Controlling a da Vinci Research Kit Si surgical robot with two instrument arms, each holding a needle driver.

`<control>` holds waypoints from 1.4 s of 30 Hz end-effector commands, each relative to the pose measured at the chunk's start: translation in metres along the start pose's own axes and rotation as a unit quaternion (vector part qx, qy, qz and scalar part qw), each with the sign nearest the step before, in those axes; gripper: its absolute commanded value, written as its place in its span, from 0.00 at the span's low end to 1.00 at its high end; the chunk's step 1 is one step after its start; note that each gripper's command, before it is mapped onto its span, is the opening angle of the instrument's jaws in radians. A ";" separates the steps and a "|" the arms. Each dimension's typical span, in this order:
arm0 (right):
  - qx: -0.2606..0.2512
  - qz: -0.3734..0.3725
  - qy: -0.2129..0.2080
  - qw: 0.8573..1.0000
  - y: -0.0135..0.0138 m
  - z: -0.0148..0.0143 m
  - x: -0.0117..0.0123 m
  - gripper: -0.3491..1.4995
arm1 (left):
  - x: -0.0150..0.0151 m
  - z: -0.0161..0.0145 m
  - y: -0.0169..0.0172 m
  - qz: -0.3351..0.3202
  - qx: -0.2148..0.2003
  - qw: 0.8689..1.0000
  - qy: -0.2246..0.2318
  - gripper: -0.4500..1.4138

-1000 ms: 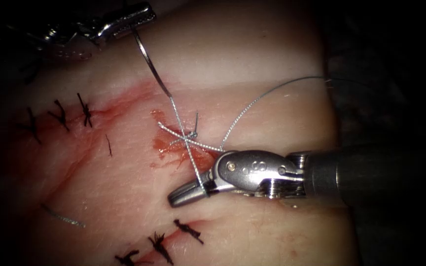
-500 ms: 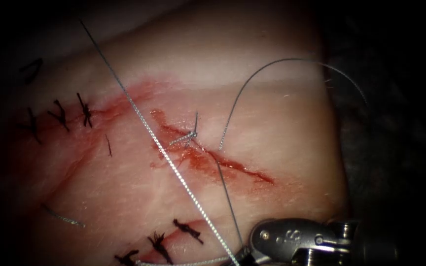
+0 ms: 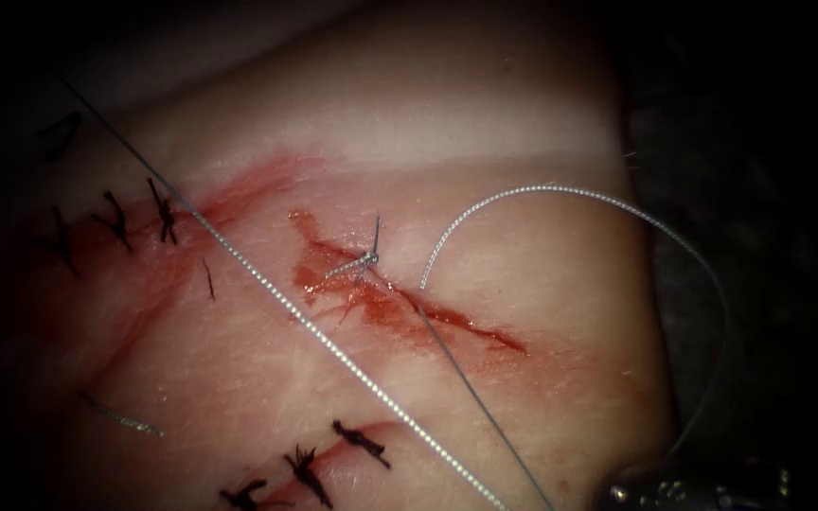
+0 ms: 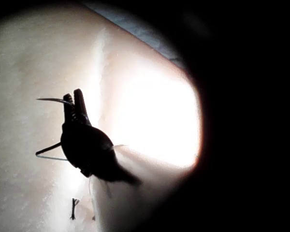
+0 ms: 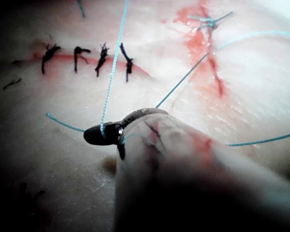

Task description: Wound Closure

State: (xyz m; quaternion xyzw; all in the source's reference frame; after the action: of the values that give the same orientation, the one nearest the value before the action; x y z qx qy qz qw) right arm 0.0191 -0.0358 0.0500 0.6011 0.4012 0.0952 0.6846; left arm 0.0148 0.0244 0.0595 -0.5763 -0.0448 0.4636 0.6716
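Our right tool (image 5: pixel 102 134) pinches the thread (image 3: pixel 314 326), drawn taut across the tissue (image 3: pixel 485 114); our left tool (image 4: pixel 73 104) clamps the needle (image 4: pixel 50 100) mid-curve, clear of the cut (image 3: pixel 428 312).

Taut thread (image 3: pixel 333 348) crosses tissue (image 3: pixel 485 114) beside red cut (image 3: pixel 447 320).

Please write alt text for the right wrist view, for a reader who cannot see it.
The right tool has its jaws shut on the thread, which runs up across the tissue. Behind lie the red cut with a knot and a row of dark stitches.
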 end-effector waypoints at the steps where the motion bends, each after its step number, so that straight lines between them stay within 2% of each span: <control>1: 0.000 0.000 0.003 1.000 0.0003 0.0008 0.0006 0.00 | -0.0005 0.0005 0.0000 -0.001 -0.003 1.000 -0.002 0.00; 4: -0.006 0.003 0.014 1.000 0.0004 0.0005 0.0014 0.00 | -0.0014 0.0009 0.0011 -0.013 -0.023 1.000 -0.013 0.00; 6: -0.026 -0.008 0.040 0.999 0.0008 0.0002 0.0024 0.00 | -0.0031 0.0018 0.0025 -0.053 -0.052 0.997 -0.035 0.00; 8: -0.047 -0.020 0.066 0.997 0.0015 0.0000 0.0036 0.00 | -0.0056 0.0031 0.0043 -0.065 -0.087 0.991 -0.073 0.00; 10: -0.076 -0.028 0.100 0.992 0.0024 -0.0004 0.0055 0.19 | -0.0082 0.0042 0.0058 -0.088 -0.119 0.983 -0.105 0.00; 11: -0.089 -0.032 0.115 0.989 0.0028 -0.0008 0.0065 0.24 | -0.0097 0.0047 0.0066 -0.097 -0.135 0.979 -0.121 0.00; 14: -0.135 -0.024 0.168 0.976 0.0039 -0.0022 0.0096 0.25 | -0.0142 0.0058 0.0089 -0.116 -0.179 0.962 -0.169 0.00; 16: -0.177 -0.008 0.216 0.960 0.0046 -0.0035 0.0116 0.30 | -0.0168 0.0063 0.0105 -0.118 -0.204 0.951 -0.200 0.00; 17: -0.197 0.000 0.237 0.951 0.0048 -0.0041 0.0122 0.28 | -0.0177 0.0065 0.0111 -0.121 -0.214 0.946 -0.213 0.00; 18: -0.229 0.010 0.266 0.936 0.0050 -0.0050 0.0130 0.25 | -0.0187 0.0066 0.0118 -0.121 -0.224 0.940 -0.226 0.00; 21: -0.286 0.069 0.301 0.907 0.0055 -0.0066 0.0139 0.23 | -0.0203 0.0069 0.0132 -0.127 -0.243 0.928 -0.253 0.00; 23: -0.344 0.114 0.278 0.890 0.0060 -0.0070 0.0140 0.26 | -0.0208 0.0069 0.0138 -0.128 -0.250 0.923 -0.262 0.00; 24: -0.372 0.122 0.258 0.883 0.0062 -0.0070 0.0139 0.25 | -0.0210 0.0069 0.0141 -0.129 -0.253 0.921 -0.265 0.00; 25: -0.407 0.151 0.236 0.869 0.0065 -0.0067 0.0139 0.31 | -0.0211 0.0069 0.0142 -0.130 -0.256 0.919 -0.269 0.00; 26: -0.432 0.164 0.219 0.860 0.0067 -0.0065 0.0139 0.59 | -0.0212 0.0069 0.0143 -0.130 -0.260 0.917 -0.273 0.00; 27: -0.452 0.174 0.203 0.851 0.0069 -0.0063 0.0139 0.70 | -0.0212 0.0069 0.0143 -0.130 -0.262 0.916 -0.275 0.00; 29: -0.466 0.230 0.203 0.830 0.0071 -0.0057 0.0135 0.74 | -0.0211 0.0069 0.0143 -0.131 -0.266 0.913 -0.279 0.00; 30: -0.459 0.247 0.207 0.828 0.0071 -0.0054 0.0131 0.77 | -0.0211 0.0069 0.0143 -0.131 -0.268 0.912 -0.282 0.00; 33: -0.435 0.272 0.192 0.836 0.0072 -0.0039 0.0117 0.82 | -0.0210 0.0069 0.0144 -0.132 -0.273 0.908 -0.288 0.00; 36: -0.411 0.293 0.175 0.846 0.0075 -0.0021 0.0101 0.77 | -0.0211 0.0070 0.0147 -0.133 -0.276 0.906 -0.292 0.00; 39: -0.396 0.302 0.158 0.852 0.0082 -0.0001 0.0088 0.68 | -0.0214 0.0071 0.0153 -0.123 -0.288 0.902 -0.297 0.00; 42: -0.395 0.298 0.150 0.856 0.0092 0.0013 0.0081 0.66 | -0.0219 0.0072 0.0158 -0.118 -0.298 0.897 -0.304 0.00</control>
State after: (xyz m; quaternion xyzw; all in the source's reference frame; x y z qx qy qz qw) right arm 0.0278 -0.0290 0.0544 0.3491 0.2275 0.5367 0.7337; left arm -0.0107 0.0134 0.0587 -0.5706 -0.4533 0.5008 0.4670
